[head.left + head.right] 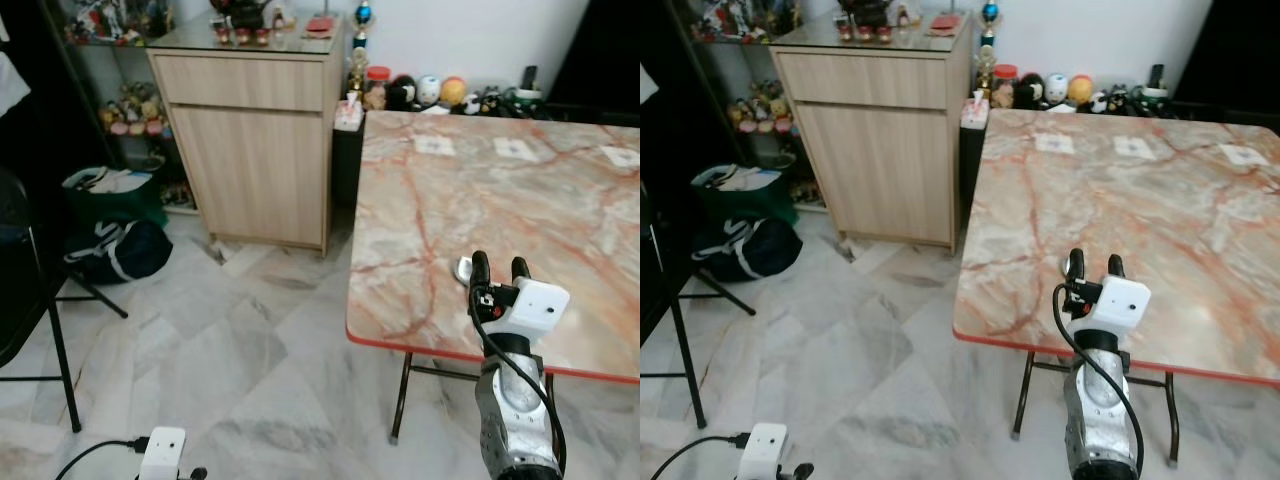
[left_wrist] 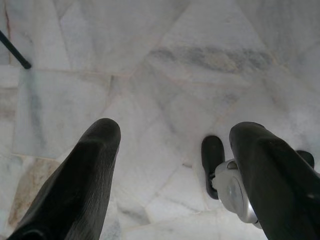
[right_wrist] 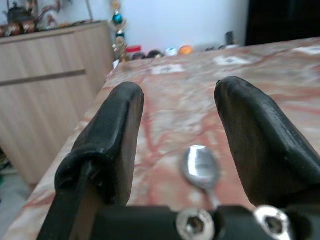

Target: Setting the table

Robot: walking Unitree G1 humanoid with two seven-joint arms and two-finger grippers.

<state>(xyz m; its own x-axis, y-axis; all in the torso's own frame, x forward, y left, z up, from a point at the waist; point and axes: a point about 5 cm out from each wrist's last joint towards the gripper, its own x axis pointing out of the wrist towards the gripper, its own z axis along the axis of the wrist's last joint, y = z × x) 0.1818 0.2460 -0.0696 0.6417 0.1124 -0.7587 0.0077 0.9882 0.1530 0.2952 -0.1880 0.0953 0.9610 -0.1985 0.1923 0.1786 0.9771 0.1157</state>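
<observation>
From the left eye, the right gripper [image 1: 500,266] stands over the near edge of the marble table [image 1: 560,190], fingers apart and pointing up and away. A spoon [image 1: 463,268] lies on the tabletop well below the left finger, only its bowl showing. Three white squares, perhaps napkins [image 1: 434,145], sit at the far side, well apart from the gripper. A wooden cabinet [image 1: 250,150] stands left of the table; bags lie on the floor beside it.

From the right eye, the left gripper [image 1: 775,470] is moving low over the floor.

At the left wrist, its fingers [image 2: 75,185] are spread over pale floor tiles, with the robot's foot below.

At the right wrist, the spoon's bowl [image 3: 200,166] shows between the spread fingers [image 3: 112,135], its handle running back toward the wrist, roughly along the gripper's own line. Nothing stands in the way. The right arm is clearly nearer; closing on the spoon seems to call for lowering the fingers first.
</observation>
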